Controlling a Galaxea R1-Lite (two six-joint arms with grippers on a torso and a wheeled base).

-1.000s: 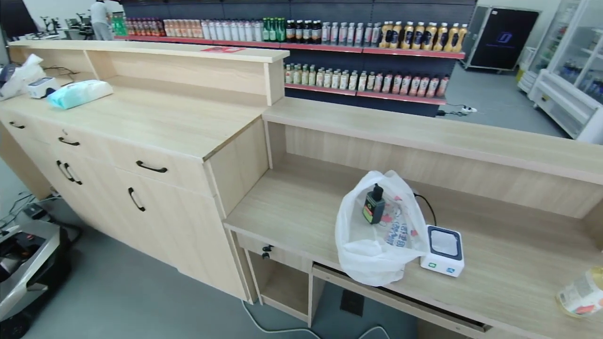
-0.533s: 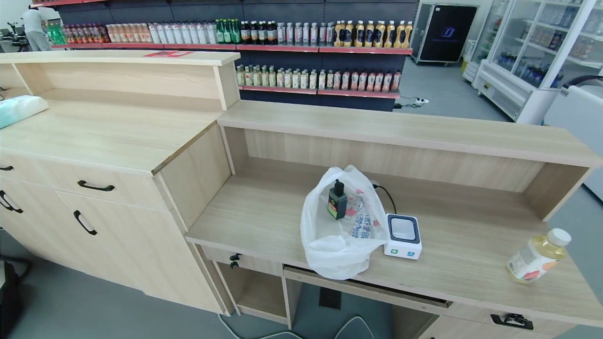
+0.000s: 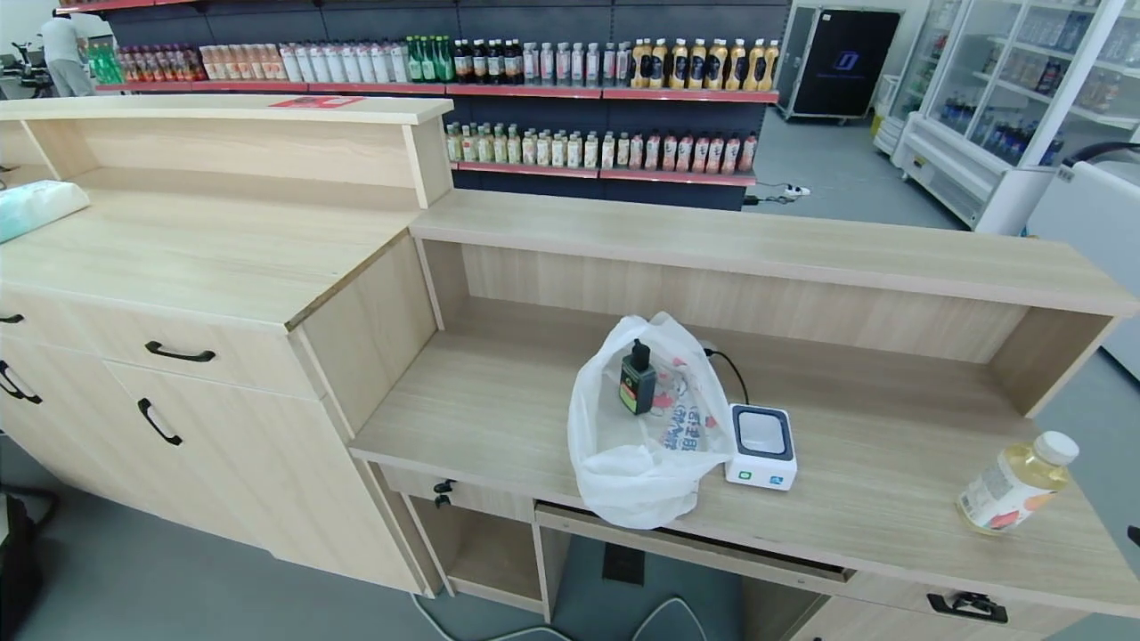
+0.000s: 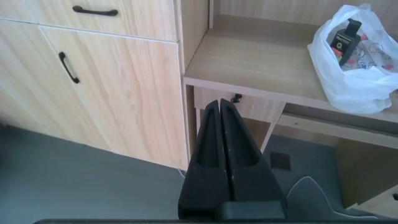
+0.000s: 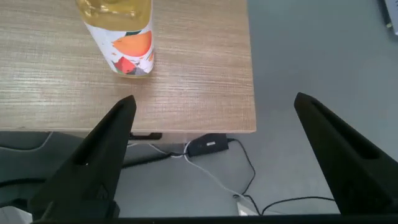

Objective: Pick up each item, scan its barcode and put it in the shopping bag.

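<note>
A white shopping bag (image 3: 646, 445) stands open on the low wooden desk (image 3: 499, 409), with a dark bottle (image 3: 638, 381) upright inside it. Touching the bag's right side is a small white scanner (image 3: 761, 445). A bottle of yellow liquid (image 3: 1015, 485) with a white cap stands near the desk's right end. My left gripper (image 4: 220, 104) is shut and empty, below and in front of the desk's left corner, with the bag (image 4: 357, 68) farther off. My right gripper (image 5: 214, 106) is open, just off the desk's edge, close to the yellow bottle (image 5: 121, 37).
A taller counter (image 3: 223, 258) with drawers and cupboard doors adjoins the desk on the left, and a pale green pack (image 3: 36, 203) lies on it. The desk has a raised back ledge (image 3: 757, 245). Cables (image 5: 211, 155) lie on the floor under the desk's right end.
The head camera swung to the right a second ago, bringing the yellow bottle fully into view. Since half a second ago my right gripper has visibly moved.
</note>
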